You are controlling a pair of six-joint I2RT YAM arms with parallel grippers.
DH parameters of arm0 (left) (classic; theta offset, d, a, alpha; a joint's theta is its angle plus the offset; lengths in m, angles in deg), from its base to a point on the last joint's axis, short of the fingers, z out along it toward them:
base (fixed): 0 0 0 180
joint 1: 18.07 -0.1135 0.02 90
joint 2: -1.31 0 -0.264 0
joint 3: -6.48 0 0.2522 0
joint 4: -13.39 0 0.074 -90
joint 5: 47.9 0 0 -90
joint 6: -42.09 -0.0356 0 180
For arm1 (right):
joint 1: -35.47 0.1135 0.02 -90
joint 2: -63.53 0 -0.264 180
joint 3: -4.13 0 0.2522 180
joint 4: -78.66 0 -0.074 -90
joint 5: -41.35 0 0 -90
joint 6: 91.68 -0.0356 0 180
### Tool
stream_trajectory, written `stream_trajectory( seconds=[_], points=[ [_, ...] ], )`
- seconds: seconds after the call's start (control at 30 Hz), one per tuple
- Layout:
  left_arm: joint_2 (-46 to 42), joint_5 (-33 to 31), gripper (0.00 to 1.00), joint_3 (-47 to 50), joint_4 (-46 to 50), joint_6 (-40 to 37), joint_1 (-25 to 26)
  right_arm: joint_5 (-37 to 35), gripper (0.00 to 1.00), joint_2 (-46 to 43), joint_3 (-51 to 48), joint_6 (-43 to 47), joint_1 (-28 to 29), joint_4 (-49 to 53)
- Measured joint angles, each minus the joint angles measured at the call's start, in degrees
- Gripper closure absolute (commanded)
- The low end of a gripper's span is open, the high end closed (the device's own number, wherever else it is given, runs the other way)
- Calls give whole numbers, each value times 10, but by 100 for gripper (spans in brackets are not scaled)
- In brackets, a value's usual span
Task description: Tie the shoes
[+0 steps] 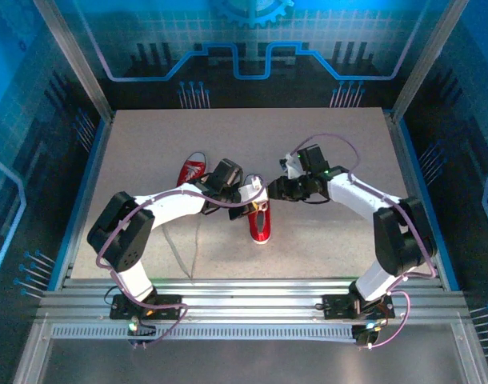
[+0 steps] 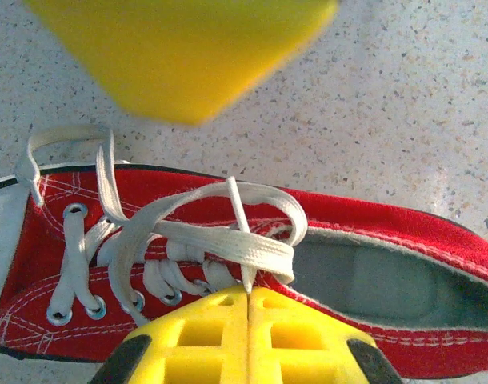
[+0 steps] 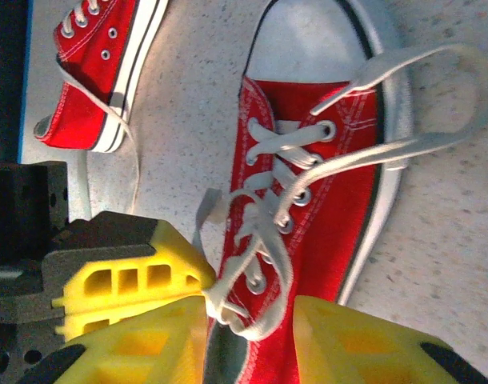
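The left gripper (image 2: 248, 298) is pinched shut on a lace (image 2: 228, 240) of one shoe (image 2: 364, 216), probably to keep that strand taut. The right gripper (image 3: 252, 314), fingers partly apart and holding nothing, is near the loose loop, likely to take it. The shoe lies in the middle of the table (image 1: 348, 144), its mate (image 3: 84, 104) just beside it; no brand or writing is legible.

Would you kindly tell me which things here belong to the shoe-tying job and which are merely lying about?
Job: sneaker being tied; its white laces, pinched by the left gripper; second sneaker; right gripper, jaws apart near a lace loop.
Merely there: speckled table; blue enclosure walls.
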Motion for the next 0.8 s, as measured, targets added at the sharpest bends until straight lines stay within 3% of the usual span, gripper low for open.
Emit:
stream_trajectory(
  seconds=[0.27,0.8],
  points=[
    [3,2,100,0,-12,13,0,14,69,34,0,-21,20,-26],
    [5,4,100,0,-17,19,0,12,65,35,-9,-24,22,-26]
  ],
)
